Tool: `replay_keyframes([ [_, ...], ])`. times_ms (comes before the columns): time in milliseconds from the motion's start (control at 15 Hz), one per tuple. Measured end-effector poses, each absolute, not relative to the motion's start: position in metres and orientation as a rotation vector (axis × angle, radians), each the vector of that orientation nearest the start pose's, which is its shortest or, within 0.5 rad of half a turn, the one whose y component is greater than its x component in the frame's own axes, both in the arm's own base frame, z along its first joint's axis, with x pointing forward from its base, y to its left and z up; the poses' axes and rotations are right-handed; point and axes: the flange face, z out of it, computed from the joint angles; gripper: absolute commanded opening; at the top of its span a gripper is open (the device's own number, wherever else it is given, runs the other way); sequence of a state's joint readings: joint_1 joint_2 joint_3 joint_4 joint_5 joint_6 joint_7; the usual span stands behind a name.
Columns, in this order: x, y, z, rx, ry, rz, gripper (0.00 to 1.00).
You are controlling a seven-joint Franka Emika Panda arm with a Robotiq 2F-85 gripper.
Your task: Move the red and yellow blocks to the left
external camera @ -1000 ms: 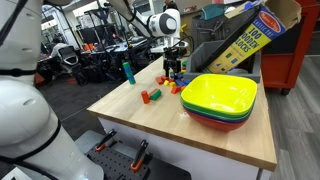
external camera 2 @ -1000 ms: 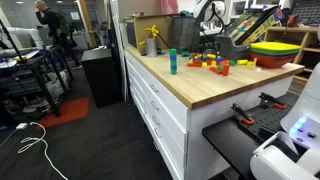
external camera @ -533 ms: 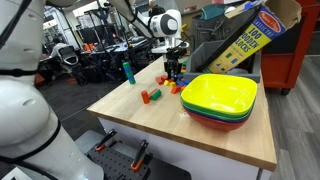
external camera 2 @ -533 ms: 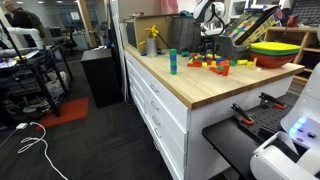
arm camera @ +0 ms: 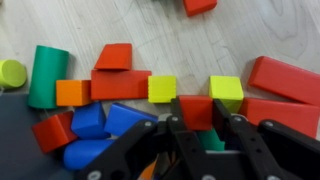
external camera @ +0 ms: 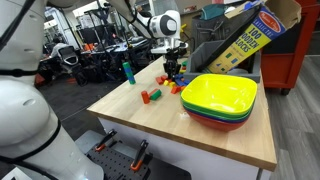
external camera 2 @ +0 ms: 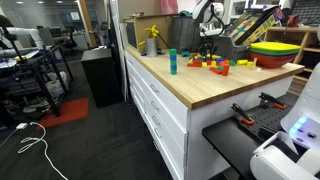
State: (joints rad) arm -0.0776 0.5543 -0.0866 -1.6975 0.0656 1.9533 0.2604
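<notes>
We read the gripper (arm camera: 200, 122) astride the red block (arm camera: 197, 108) (clamping not discernible); the yellow block (arm camera: 162, 88) sits untouched, nothing relocated yet.

The pale wood-grain tabletop (arm camera: 200, 45) fills the wrist view. On it are a green wooden cylinder (arm camera: 47, 75) at left, 2 yellow wooden cubes (arm camera: 162, 88) at centre, a long red wooden block (arm camera: 285, 78) at right and blue wooden blocks (arm camera: 90, 120) at lower left. The black gripper (arm camera: 200, 122) crosses the bottom edge. In an exterior view, right of centre, the stacked plastic bowls (external camera: 220, 97) are yellow on top with red and green rims beneath. Left of centre are a tiny red wooden block (external camera: 145, 98) and a tiny green wooden block (external camera: 154, 93).
</notes>
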Motion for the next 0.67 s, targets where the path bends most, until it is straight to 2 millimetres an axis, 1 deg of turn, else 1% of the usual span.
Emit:
replay_keyframes([
  [133,0.633,-0.093,0.256,-3.034,0.692,0.459,0.09],
  [267,0.633,-0.090,0.263,-3.037,0.685,0.445,0.09],
  [467,0.628,-0.083,0.281,-3.046,0.665,0.419,0.09],
  [667,0.616,-0.066,0.300,-3.069,0.616,0.420,0.09],
])
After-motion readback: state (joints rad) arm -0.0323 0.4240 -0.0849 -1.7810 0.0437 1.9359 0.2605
